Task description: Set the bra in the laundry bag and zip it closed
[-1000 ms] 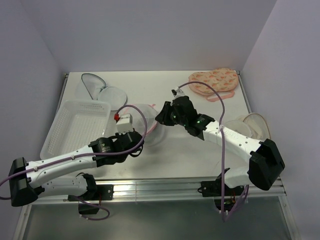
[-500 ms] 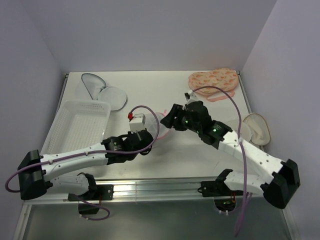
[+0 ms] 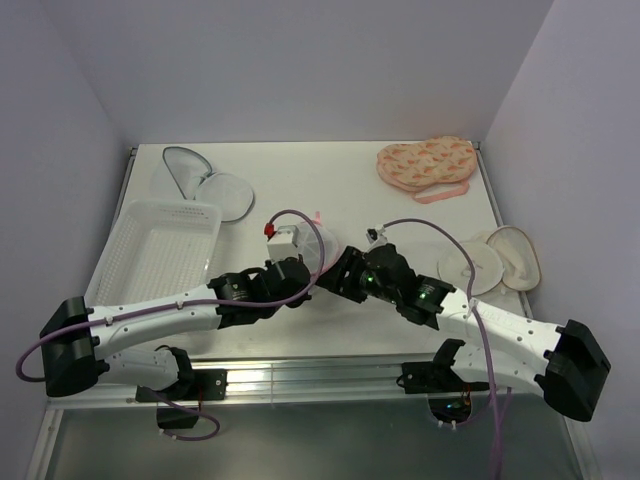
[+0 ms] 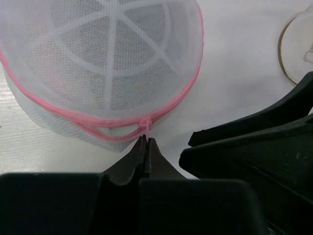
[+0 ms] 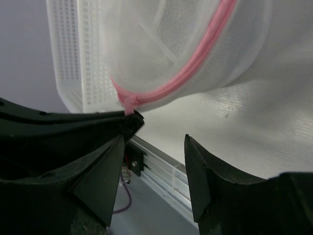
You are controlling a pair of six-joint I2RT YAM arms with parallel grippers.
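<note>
The laundry bag (image 4: 107,63) is a white mesh dome with a pink zipper; it lies mid-table in the top view (image 3: 322,243). My left gripper (image 4: 145,140) is shut on the bag's pink zipper pull (image 4: 145,126) at the bag's near edge. In the top view it (image 3: 308,277) sits just in front of the bag. My right gripper (image 5: 156,142) is open and empty below the zipper line (image 5: 195,61), close beside the left fingers (image 5: 73,122). In the top view it (image 3: 340,280) is at the bag's right. The bra is hidden; only grey shading shows through the mesh.
A white plastic basket (image 3: 155,250) stands at the left. A white mesh pouch with grey trim (image 3: 200,180) lies at the back left. An orange patterned pouch (image 3: 425,160) lies at the back right. Beige round cups (image 3: 495,260) lie at the right edge.
The left gripper has moved right with the zipper pull, and the bag has shifted right. The right gripper has swung from the bag's right to its near right side, beside the left fingers.
</note>
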